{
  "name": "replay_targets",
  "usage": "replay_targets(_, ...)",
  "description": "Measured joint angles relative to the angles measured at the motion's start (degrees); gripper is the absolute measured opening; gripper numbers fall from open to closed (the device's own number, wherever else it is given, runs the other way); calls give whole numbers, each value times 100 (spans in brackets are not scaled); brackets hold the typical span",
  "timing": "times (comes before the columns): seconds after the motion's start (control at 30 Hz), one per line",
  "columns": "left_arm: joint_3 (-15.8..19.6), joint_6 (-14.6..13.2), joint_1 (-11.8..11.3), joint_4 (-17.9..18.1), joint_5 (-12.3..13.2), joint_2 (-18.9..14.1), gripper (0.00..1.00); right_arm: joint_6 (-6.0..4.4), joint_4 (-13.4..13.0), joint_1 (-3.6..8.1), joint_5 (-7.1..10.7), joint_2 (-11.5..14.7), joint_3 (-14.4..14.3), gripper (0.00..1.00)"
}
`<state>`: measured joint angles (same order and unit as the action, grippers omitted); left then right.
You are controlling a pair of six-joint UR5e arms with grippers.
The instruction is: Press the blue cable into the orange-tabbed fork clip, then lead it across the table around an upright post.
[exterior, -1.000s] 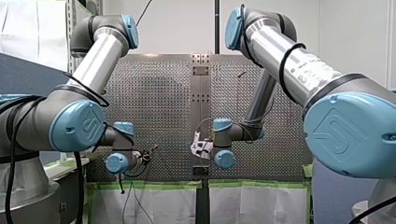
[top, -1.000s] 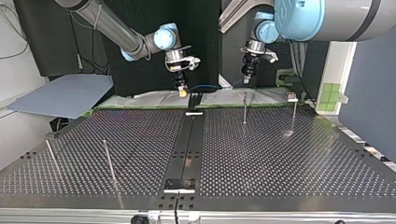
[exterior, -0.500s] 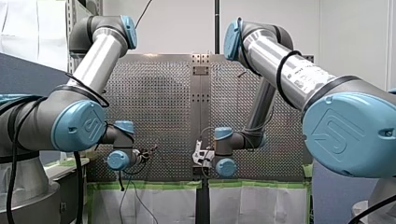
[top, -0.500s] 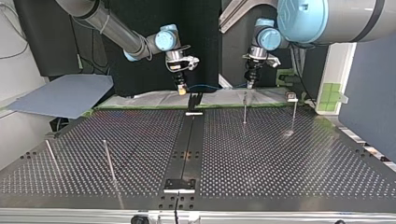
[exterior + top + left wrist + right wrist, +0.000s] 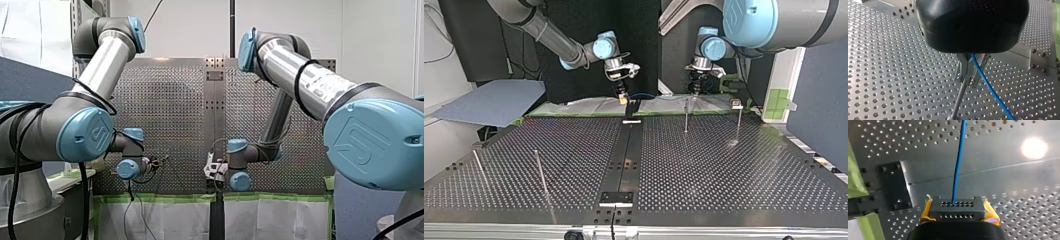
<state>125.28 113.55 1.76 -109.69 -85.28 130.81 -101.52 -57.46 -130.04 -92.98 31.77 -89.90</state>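
Note:
The blue cable (image 5: 988, 86) runs between my two grippers. My left gripper (image 5: 968, 72) has its metal fingers shut on it, just above the tip of an upright post (image 5: 958, 98). In the top view that gripper (image 5: 695, 90) hangs over the post (image 5: 685, 116) at the far right. My right gripper (image 5: 623, 98), with yellow pads (image 5: 926, 212), is shut on the cable (image 5: 958, 162), which leads straight ahead from its tip. It hovers just to the left of the flat black plate at the table's far middle. The clip's orange tabs are not visible.
A second post (image 5: 739, 122) stands right of the first, and two more posts (image 5: 540, 172) lean at the top view's near left. A black strip (image 5: 626, 155) runs down the table's middle. Green-taped sheeting (image 5: 574, 107) lines the far edge.
In the top view my right gripper has moved right and slightly down, closer to the clip. My left gripper has dropped and shifted right, ending over the post.

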Motion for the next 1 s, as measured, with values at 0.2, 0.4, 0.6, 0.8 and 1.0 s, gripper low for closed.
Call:
replay_targets(0.2,-27,9,-51,-14,-13,1,0,-9,54,4,12,-80,90,0)
replay_targets(0.4,-25,-6,-124,-16,-57,3,0,-10,68,7,16,-92,97,0)
replay_targets(0.6,-26,9,-140,-16,-68,76,0,-15,59,5,13,-100,98,0)
replay_targets(0.8,-154,-14,-149,30,-30,353,0,-13,83,6,15,-103,98,0)
replay_targets(1.0,-222,18,-164,104,19,450,0,-2,91,9,16,-112,99,0)
